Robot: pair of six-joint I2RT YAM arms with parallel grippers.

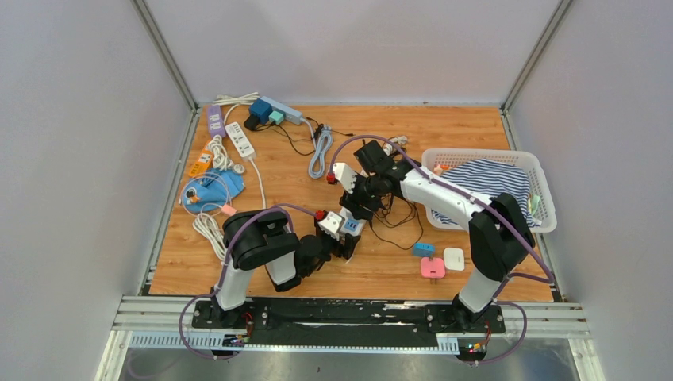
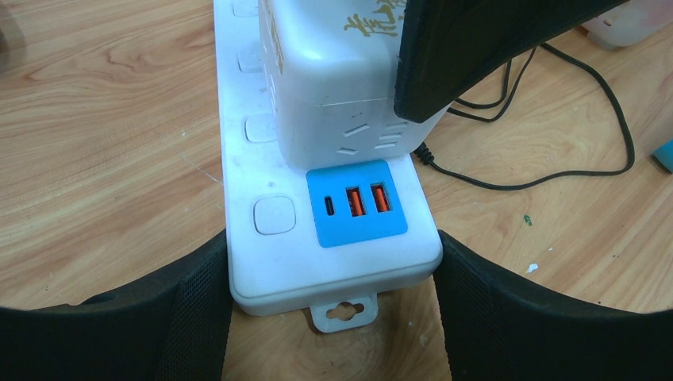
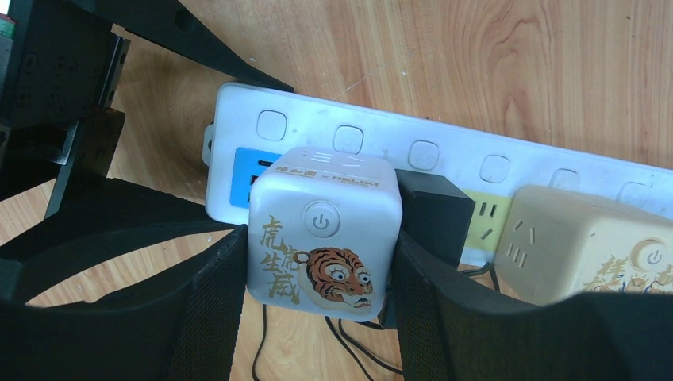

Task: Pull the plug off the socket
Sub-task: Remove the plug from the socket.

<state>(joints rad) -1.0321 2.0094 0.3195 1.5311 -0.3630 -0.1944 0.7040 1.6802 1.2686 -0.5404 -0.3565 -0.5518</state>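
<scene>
The socket is a white power strip (image 2: 333, 262) with a blue USB panel (image 1: 350, 226), lying flat on the wooden table. My left gripper (image 2: 333, 317) is shut on its near end, one pad against each long side. The plug is a white cube (image 3: 321, 214) with a tiger picture and a power button, seated in the strip just past the USB panel. My right gripper (image 3: 317, 246) is shut on the cube, pads pressed to two opposite faces. In the left wrist view one right finger (image 2: 476, 55) covers part of the cube (image 2: 333, 95).
Further along the strip (image 3: 444, 151) sit a black plug (image 3: 432, 210) and a beige cube adapter (image 3: 587, 246). Black cables (image 2: 555, 171) trail beside it. A white basket (image 1: 548, 198) with striped cloth stands right. Small adapters (image 1: 432, 267) lie front right, and other strips (image 1: 240, 139) back left.
</scene>
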